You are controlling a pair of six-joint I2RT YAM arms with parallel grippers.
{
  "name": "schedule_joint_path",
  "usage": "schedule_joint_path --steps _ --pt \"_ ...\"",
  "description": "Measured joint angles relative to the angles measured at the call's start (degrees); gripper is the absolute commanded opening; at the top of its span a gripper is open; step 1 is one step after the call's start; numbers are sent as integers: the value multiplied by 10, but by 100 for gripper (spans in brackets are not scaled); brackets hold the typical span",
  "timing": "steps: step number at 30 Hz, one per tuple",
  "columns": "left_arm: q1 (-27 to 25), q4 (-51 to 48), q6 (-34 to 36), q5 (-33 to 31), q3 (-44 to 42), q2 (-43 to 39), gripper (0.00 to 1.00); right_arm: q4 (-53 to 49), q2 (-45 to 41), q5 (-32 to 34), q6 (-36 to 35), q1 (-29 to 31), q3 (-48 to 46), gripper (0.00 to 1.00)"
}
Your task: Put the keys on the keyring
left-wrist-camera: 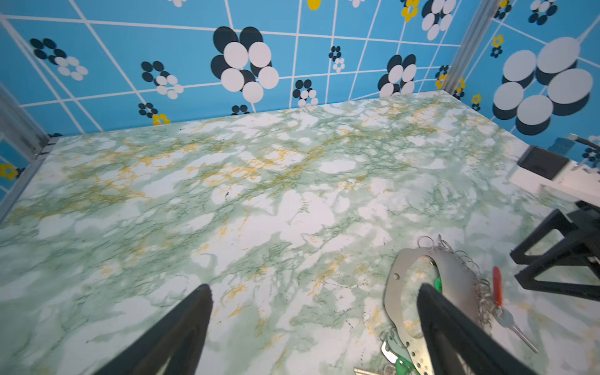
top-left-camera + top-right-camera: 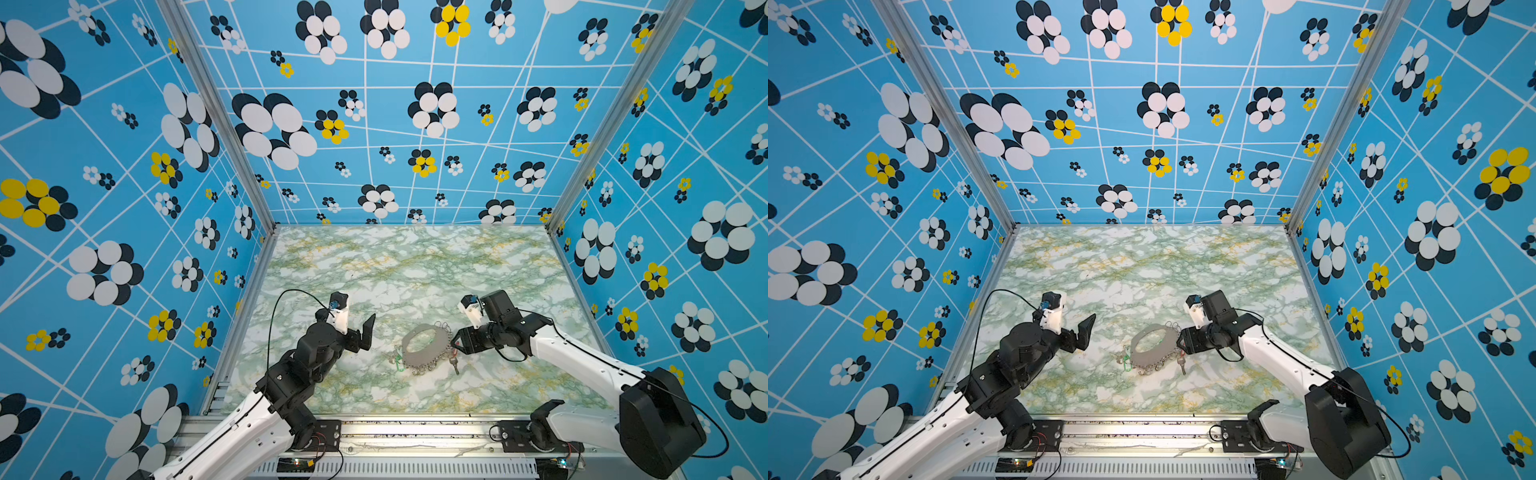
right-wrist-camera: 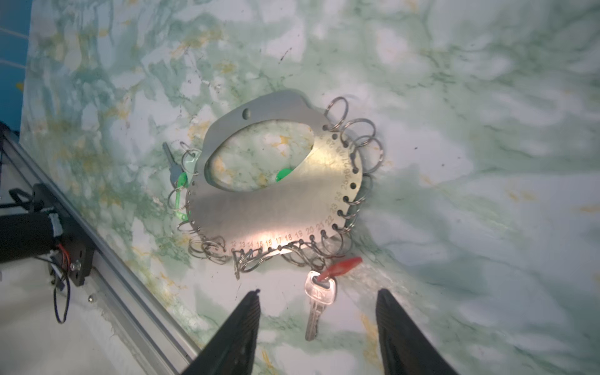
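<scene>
Grey steel, flat and crescent-shaped, the keyring [image 2: 415, 358] [image 2: 1144, 358] [image 1: 456, 279] [image 3: 259, 211] lies on the marbled worktop [image 2: 415, 266] in its near half, about midway between the left and right edges, with wire rings [image 3: 365, 143] fringing its outer rim. My right pincer [image 2: 454, 343] [image 2: 1178, 341] [image 3: 318, 292] hovers low at the keyring's right side, its jaws standing apart and clamped on nothing. The red-tagged key [image 2: 454, 365] [image 2: 1182, 365] [image 1: 506, 318] [image 3: 319, 293] lies on the worktop below the gap between those jaws, its red tag [image 3: 344, 264] touching the rings. I cannot tell whether it is threaded on one. The green-tagged key [image 2: 398, 362] [image 2: 1126, 362] [image 1: 404, 365] [image 3: 181, 183] sits at the keyring's left side among the rings, and a separate piece of green plastic shows through the plate's opening. My left pincer [image 2: 360, 334] [image 2: 1081, 332] [image 1: 313, 292] is raised above the worktop to the left of the keyring, well apart from it, jaws spread wide and holding nothing.
</scene>
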Motion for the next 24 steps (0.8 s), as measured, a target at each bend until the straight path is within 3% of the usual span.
schedule_joint_path --steps 7,12,20,24 --pt "116 116 47 20 -55 65 99 61 -43 122 -27 -70 5 86" --pt "190 222 78 50 -92 145 99 221 -41 206 -66 -141 -39 91" --pt "254 398 135 77 -118 258 99 505 71 295 -140 -173 -153 93" --pt "272 478 161 86 -134 321 99 560 95 299 -156 -189 -153 93"
